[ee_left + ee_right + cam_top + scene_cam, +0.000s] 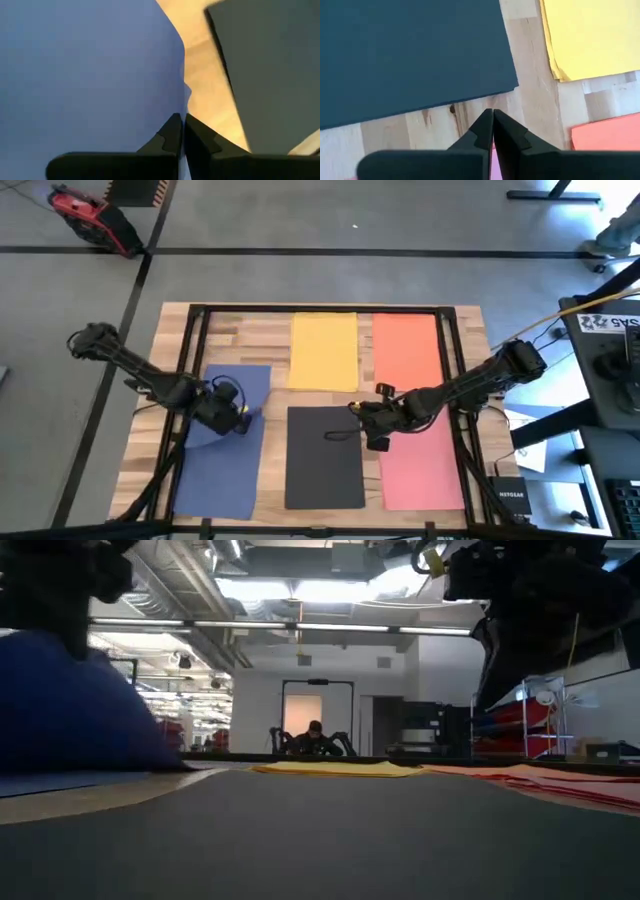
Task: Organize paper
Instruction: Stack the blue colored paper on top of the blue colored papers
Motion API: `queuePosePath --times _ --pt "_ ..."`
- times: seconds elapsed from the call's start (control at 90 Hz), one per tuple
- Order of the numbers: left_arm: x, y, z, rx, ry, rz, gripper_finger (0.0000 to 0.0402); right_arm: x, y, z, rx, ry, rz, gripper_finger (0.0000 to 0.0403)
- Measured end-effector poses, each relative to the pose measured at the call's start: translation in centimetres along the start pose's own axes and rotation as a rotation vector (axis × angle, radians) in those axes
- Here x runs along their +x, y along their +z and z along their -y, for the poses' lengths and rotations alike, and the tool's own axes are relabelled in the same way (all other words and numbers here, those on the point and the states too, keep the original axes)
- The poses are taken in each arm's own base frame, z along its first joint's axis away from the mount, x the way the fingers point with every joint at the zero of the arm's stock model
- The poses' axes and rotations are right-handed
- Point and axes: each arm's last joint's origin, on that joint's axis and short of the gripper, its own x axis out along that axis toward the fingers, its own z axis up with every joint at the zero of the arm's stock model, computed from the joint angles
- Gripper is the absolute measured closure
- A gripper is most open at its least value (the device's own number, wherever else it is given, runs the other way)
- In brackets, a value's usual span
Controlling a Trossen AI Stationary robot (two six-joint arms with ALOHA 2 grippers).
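Near row first: blue sheet [225, 442] left with the left gripper [238, 416] pinched shut on its right edge, dark grey sheet [324, 456] centre, and the right gripper [372, 427] closed and empty beside the pink sheet [422, 465]. Far along the worktop [250, 335], yellow stack [323, 350] and orange stack [406, 348] already lie tidy, so I'd judge sorting roughly midway.

A pale wooden desk [250, 340] carries five lots of paper: a yellow stack [323, 350] and an orange sheet [405, 345] at the far side, with a blue sheet [215, 470], a dark sheet [324, 460] and a pink sheet [420, 465] nearer.
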Motion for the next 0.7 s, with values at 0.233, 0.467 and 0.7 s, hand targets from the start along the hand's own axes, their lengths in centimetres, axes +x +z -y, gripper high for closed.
queuePosePath --times 0.233,0.467,0.7 --pt "0.9 -4.1 0.5 -0.092 -0.024 -0.004 0.0401 0.0 0.0 -0.1 -0.038 0.022 -0.009 0.0403" --pt "1.5 -7.2 1.5 -0.107 -0.021 -0.035 0.0401 0.0 0.0 -0.1 -0.042 0.029 -0.011 0.0403" --pt "0.7 -9.7 2.9 -0.096 -0.045 -0.075 0.0401 0.0 0.0 -0.1 -0.041 0.037 -0.013 0.0403"
